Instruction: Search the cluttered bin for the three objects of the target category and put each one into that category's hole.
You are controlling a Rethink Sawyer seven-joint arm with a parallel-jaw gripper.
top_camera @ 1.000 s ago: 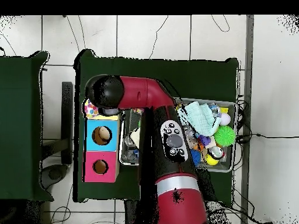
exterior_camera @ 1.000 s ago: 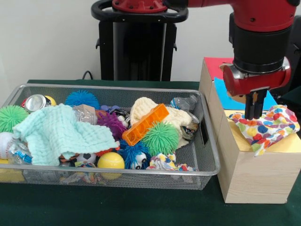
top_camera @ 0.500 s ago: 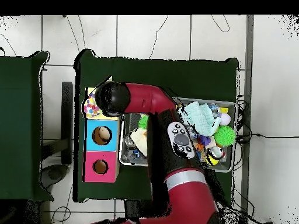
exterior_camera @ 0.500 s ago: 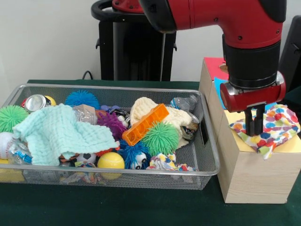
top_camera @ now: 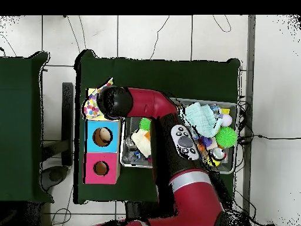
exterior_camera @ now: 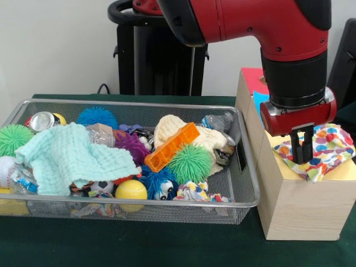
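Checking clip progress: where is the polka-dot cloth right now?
Front view: the polka-dot cloth lies on the wooden box's yellow section, right of the bin, under the gripper.

Since a second ago the gripper (exterior_camera: pixel 301 154) sits lower over the wooden box (exterior_camera: pixel 300 206), its fingers (exterior_camera: pixel 300 146) now pressed into the polka-dot cloth (exterior_camera: pixel 328 149). The cloth bunches differently around the fingertips, one corner lifted at the far side.

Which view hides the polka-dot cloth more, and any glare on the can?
Overhead view: the arm covers most of the polka-dot cloth. Front view: the cloth is mostly visible under the gripper; the can shows a bright highlight.
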